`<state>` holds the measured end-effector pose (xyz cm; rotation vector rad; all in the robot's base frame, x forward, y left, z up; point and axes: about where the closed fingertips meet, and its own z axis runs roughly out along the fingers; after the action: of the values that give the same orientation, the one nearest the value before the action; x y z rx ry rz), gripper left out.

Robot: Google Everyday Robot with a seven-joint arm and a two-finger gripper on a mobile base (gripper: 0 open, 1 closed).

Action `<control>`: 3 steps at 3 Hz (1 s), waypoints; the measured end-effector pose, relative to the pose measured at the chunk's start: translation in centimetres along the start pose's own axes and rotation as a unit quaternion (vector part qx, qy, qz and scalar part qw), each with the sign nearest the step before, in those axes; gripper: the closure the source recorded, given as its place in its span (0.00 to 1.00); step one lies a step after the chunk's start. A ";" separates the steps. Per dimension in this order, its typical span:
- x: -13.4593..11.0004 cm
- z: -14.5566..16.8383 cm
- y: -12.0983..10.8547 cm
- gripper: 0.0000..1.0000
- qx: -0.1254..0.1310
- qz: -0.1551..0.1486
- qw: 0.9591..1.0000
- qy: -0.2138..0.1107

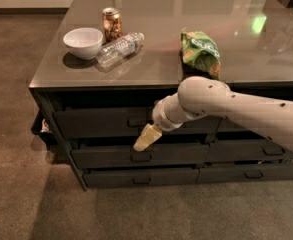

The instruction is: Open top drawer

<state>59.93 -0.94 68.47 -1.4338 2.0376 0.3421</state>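
The top drawer is a wide dark grey front under the table's left side, with a small loop handle at its centre. None of its inside shows. My gripper, a cream-coloured tip on the white arm coming in from the right, hangs just below and to the right of the handle. It is in front of the gap between the top drawer and the middle drawer. It does not visibly hold the handle.
A bottom drawer lies beneath, and more drawers are on the right behind my arm. On the grey table top are a white bowl, a can, a lying plastic bottle and a green chip bag. Brown floor lies in front.
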 end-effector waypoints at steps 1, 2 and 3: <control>-0.7 0.7 0.0 0.00 -0.011 -0.014 1.000 -0.002; -1.2 1.5 0.0 0.00 -0.025 -0.022 0.999 -0.002; -1.6 2.3 0.0 0.00 -0.039 -0.028 0.999 -0.001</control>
<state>61.06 1.53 67.65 -1.5330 1.9995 0.4027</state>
